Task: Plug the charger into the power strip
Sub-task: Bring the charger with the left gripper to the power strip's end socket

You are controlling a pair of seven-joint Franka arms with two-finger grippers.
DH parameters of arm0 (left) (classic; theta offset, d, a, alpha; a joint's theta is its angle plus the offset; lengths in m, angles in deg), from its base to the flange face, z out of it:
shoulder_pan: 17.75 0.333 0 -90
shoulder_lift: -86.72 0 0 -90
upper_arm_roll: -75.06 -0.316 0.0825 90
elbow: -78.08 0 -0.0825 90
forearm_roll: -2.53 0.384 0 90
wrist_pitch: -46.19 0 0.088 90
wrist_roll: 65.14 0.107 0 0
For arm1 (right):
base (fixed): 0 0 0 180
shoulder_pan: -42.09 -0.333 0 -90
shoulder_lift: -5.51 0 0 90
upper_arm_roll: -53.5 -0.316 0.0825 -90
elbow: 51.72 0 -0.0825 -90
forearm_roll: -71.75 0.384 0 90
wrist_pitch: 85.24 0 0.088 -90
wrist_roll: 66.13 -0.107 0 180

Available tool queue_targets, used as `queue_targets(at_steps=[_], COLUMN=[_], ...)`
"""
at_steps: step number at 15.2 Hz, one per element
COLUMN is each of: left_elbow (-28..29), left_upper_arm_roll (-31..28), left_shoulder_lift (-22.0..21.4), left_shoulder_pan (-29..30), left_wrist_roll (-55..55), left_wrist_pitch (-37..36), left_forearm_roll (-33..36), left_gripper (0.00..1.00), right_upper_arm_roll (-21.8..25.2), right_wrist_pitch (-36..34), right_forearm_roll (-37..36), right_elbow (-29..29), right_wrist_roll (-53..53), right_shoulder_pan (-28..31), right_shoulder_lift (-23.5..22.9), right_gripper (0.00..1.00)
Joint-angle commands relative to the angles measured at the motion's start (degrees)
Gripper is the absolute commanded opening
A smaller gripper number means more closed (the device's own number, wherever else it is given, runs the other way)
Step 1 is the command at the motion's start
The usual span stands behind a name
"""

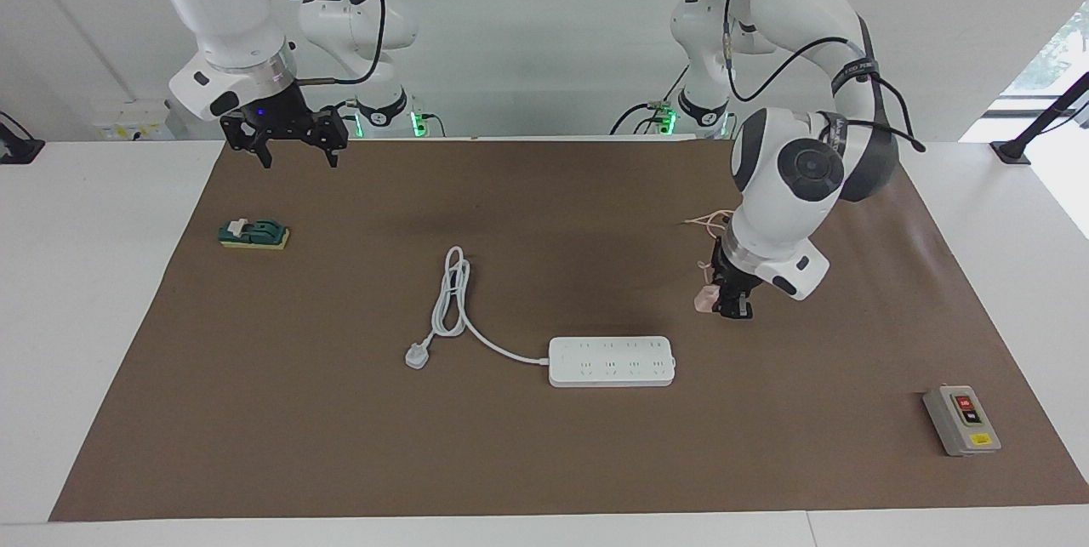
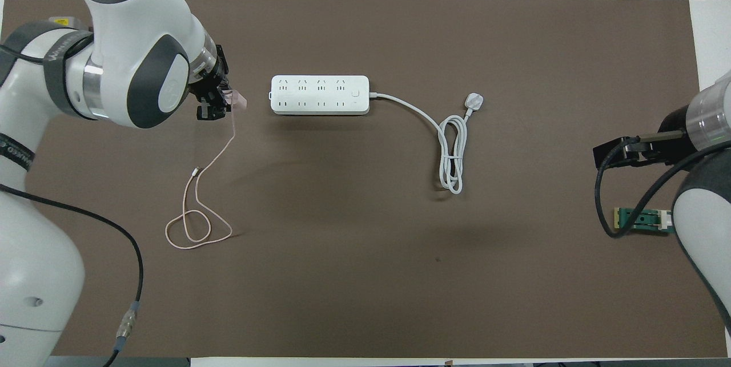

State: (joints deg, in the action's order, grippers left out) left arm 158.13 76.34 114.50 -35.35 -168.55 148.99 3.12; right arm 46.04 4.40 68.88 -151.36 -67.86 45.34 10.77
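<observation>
The left gripper (image 1: 732, 307), right of centre in the facing view, clamps the small pale pink cube-shaped charger (image 1: 705, 299) just above-right of the flat white plastic power strip (image 1: 611, 361). The trailing thin pink cable (image 2: 197, 207) could tug the prongs off line. The right gripper (image 1: 292, 154) waits wide open, upper left.

High facing camera across the table, steep overhead camera above robots, both sharing brown mat (image 1: 340, 445)

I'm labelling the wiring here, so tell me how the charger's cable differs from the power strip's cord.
The cable is thin and pink; the cord is thick and white. The cable rises off the mat to the charger held in the left claw; the cord lies wholly on the mat, joined to the power strip. The cable ends in a small connector; the cord ends in a plug. Both have a loop.
</observation>
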Motion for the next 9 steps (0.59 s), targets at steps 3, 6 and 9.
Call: queue_targets(at_steps=[3, 6, 9], left_elbow=[-6.0, -6.0, -5.2], left_upper_arm_roll=[-4.4, -4.4, -4.4], left_shoulder_lift=[4.7, 4.7, 4.7], left_shoulder_pan=[-5.9, -6.6, -7.3], left_wrist_roll=[-2.1, -2.3, -2.3], left_wrist_pitch=[-2.3, -2.2, -1.3], left_forearm_roll=[0.8, 1.0, 1.1], left_gripper=[0.00, 0.00, 0.00], right_upper_arm_roll=[5.4, 6.7, 6.6], right_wrist_pitch=[-1.0, -0.7, -0.7], right_forearm_roll=[-0.3, -0.6, -0.6], right_elbow=[-0.1, -0.3, -0.2], right_wrist_roll=[0.1, 0.1, 0.0], right_shoulder_pan=[-5.8, -6.8, -6.7], right_shoulder_lift=[0.5, 0.4, 0.3], right_gripper=[1.00, 1.00, 1.00])
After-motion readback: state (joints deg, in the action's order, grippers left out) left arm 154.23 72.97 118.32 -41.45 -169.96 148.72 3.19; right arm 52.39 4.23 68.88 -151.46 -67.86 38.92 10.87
